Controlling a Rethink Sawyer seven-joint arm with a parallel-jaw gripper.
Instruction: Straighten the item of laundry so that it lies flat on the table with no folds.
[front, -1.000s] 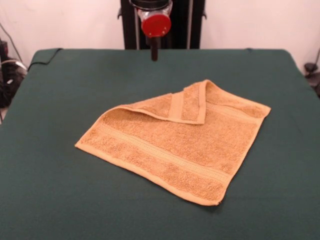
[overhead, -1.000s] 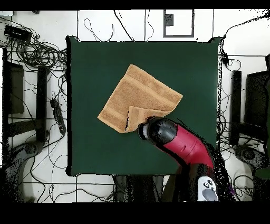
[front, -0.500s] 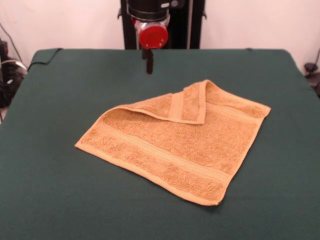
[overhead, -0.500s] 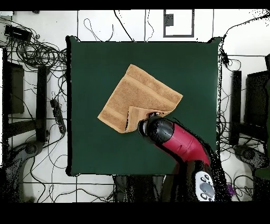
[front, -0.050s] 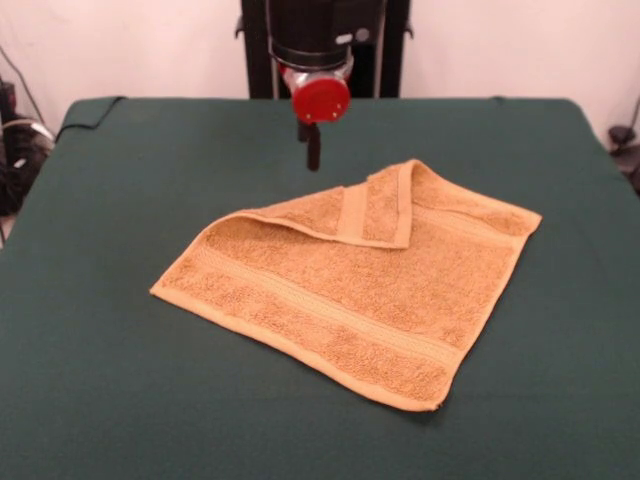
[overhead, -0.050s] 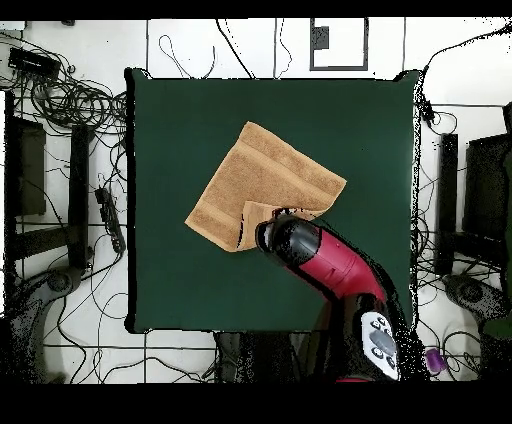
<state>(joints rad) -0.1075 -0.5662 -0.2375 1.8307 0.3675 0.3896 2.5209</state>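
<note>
The item of laundry (front, -0.050s: 350, 290), an orange-tan towel with paler bands, lies in the middle of the green table (front, -0.050s: 120, 200). Its far corner is folded back over the towel, forming a flap (front, -0.050s: 370, 210) that shows its banded underside. My gripper (front, -0.050s: 313, 158) hangs below a red disc, just behind the flap's far edge and above the cloth, apart from the towel. In the overhead view the towel (overhead, -0.050s: 268, 175) lies as a diamond with the flap (overhead, -0.050s: 262, 214) at its lower edge. There the arm's red and black wrist (overhead, -0.050s: 290, 243) covers the gripper.
Cables and equipment (overhead, -0.050s: 70, 110) lie on the floor around the table (overhead, -0.050s: 180, 280). The arm (overhead, -0.050s: 345, 280) reaches in over the table's edge on the robot's side. A black cable (front, -0.050s: 90, 115) rests at the far left corner of the table.
The gripper has come lower and closer to the towel's folded flap, drifting left and then back right in the front view. The towel has not moved.
</note>
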